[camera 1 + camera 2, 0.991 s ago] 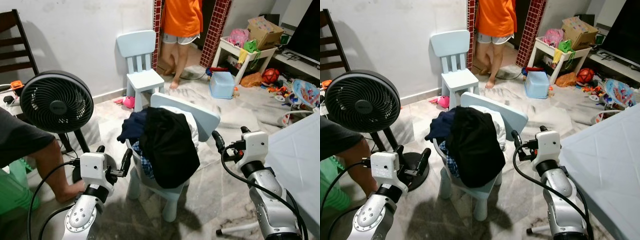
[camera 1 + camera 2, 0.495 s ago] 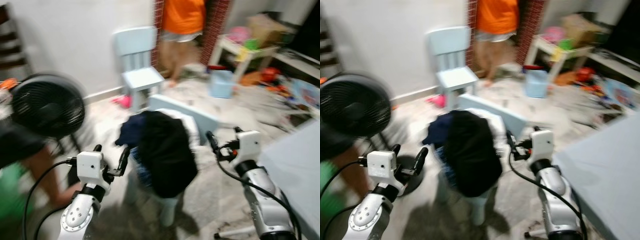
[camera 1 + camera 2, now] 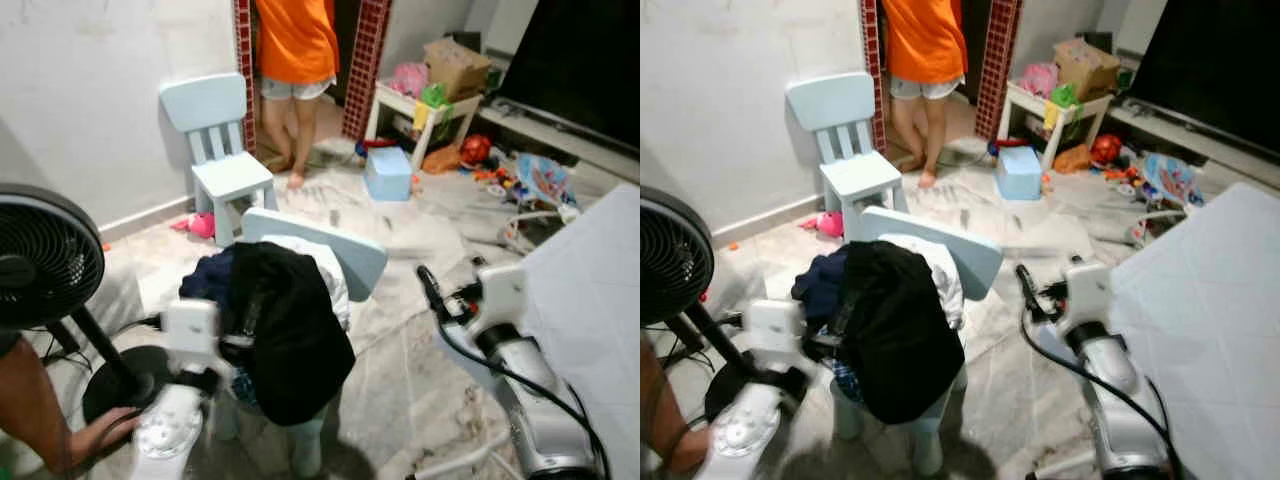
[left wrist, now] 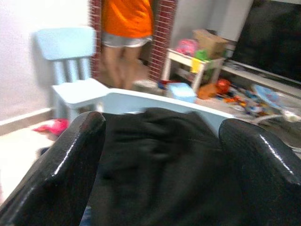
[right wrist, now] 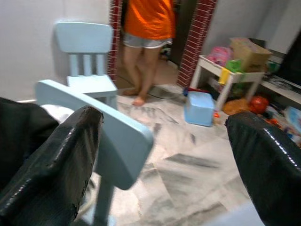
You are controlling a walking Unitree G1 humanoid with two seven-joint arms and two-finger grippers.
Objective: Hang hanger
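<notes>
Two small pale-blue chairs mark the room; the nearer chair (image 3: 320,255) is the landmark, heaped with a pile of clothes (image 3: 285,320) topped by a black garment (image 3: 895,330).

No hanger can be made out in these pictures (it may be buried in the pile, but that cannot be told).

The left gripper (image 3: 250,315) sits just at the near-left side of that chair, against the black garment. In the left wrist view its two fingers (image 4: 61,174) are spread wide apart, holding nothing, with the dark cloth straight ahead between them.

The right gripper (image 3: 432,292) hovers just to the right of the chair, apart from it, also spread and empty; its fingers (image 5: 51,160) frame the chair's backrest and the floor beyond.

Judged from this, the step in hand is the approach. To do it well, the left gripper should find a firm hook or shoulder in the pile rather than pinch loose cloth, while the right stays clear of the backrest.

Beyond the chair, a light-blue bin (image 3: 387,172) stands on the floor; its contents are hidden. Farther right, a white toy shelf (image 3: 425,105) holds a cardboard box (image 3: 455,65) and bright toys.

A person in an orange top (image 3: 295,40) stands past the farther chair (image 3: 215,140). A black fan (image 3: 40,260) stands left of the near chair, with another person's foot (image 3: 100,432) at its base.
</notes>
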